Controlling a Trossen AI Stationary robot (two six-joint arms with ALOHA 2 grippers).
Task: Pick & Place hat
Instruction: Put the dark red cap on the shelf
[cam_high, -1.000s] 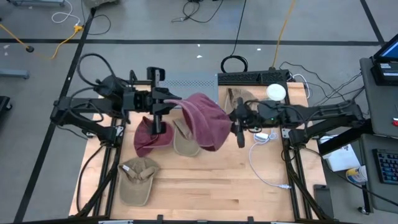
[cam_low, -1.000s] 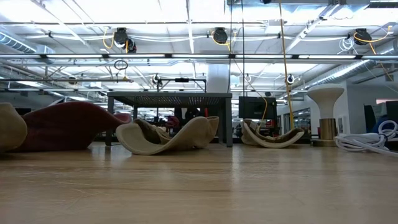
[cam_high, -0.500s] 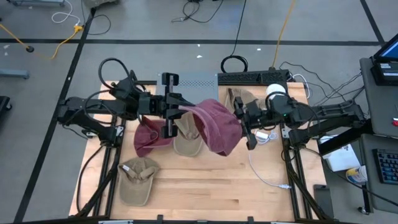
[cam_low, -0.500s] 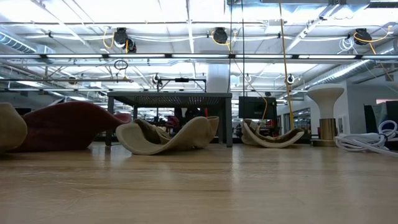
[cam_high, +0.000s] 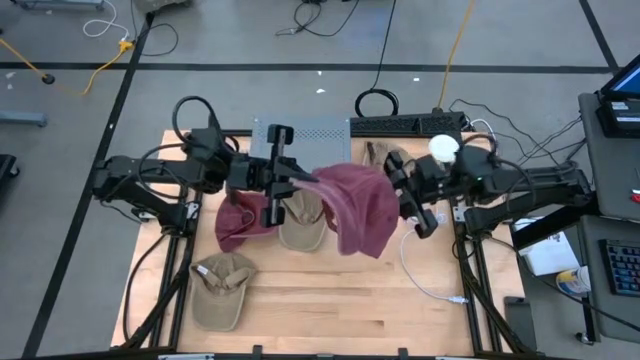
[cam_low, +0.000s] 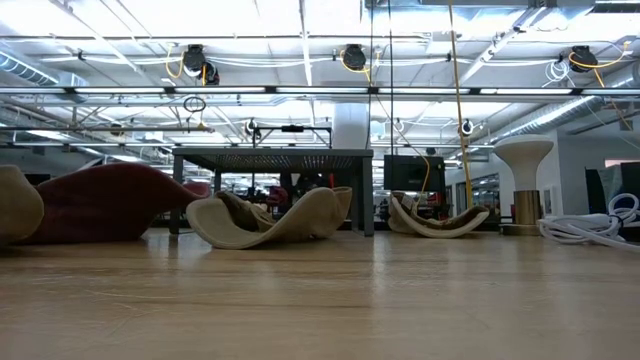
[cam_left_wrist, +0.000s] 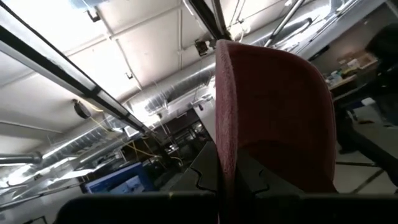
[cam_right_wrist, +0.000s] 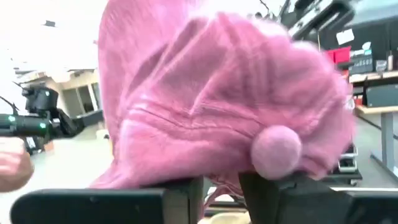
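A maroon cap (cam_high: 358, 208) hangs in the air above the wooden table (cam_high: 330, 295), held by the left arm alone: the left gripper (cam_high: 296, 184) is clenched on its brim, the right gripper (cam_high: 404, 196) part open by its crown. Below lie a second maroon cap (cam_high: 238, 222) and three tan caps (cam_high: 300, 222) (cam_high: 222, 288) (cam_high: 380, 155). No lettering or logo can be read on any of them.

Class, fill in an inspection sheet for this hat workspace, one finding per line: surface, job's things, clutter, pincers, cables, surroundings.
Surface: wooden table.
Job's things: maroon hat held aloft by the left arm; second maroon hat and three tan hats on the table.
Clutter: white round object.
Pincers: left pincer shut on the hat, right pincer part open beside it.
Cables: white cable on the table.
Surroundings: grey floor, loose cables.
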